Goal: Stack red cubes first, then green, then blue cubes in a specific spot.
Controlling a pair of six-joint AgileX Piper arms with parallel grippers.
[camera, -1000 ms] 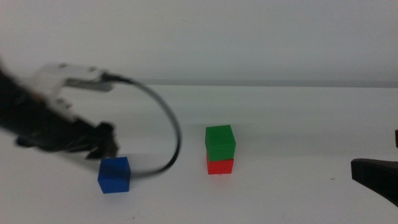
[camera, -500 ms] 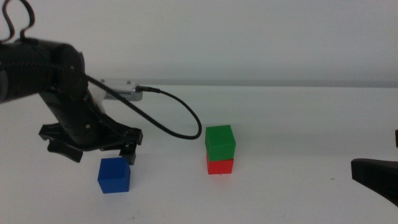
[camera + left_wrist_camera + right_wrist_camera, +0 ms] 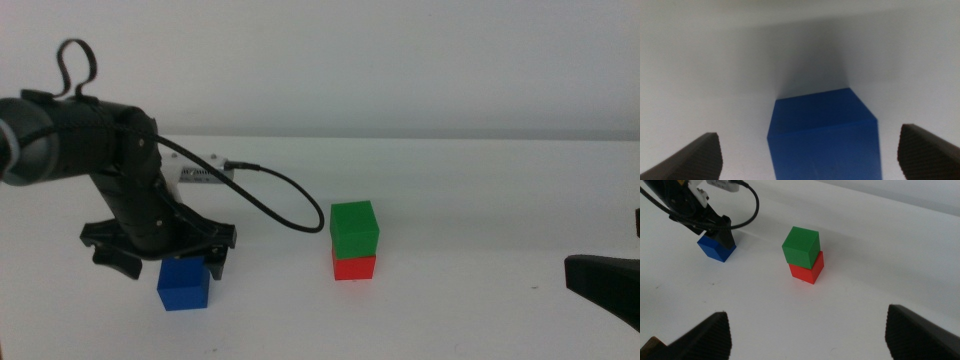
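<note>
Two arms share the white bench (image 3: 480, 200). Left end effector (image 3: 160, 258) hangs spread wide just above the blue cube (image 3: 183, 284), a jaw at each side, not gripping. Right end effector (image 3: 603, 285) waits released at the bench's right edge. Well apart from the blue one, the green cube (image 3: 354, 229) sits atop the red cube (image 3: 353, 266).
</note>
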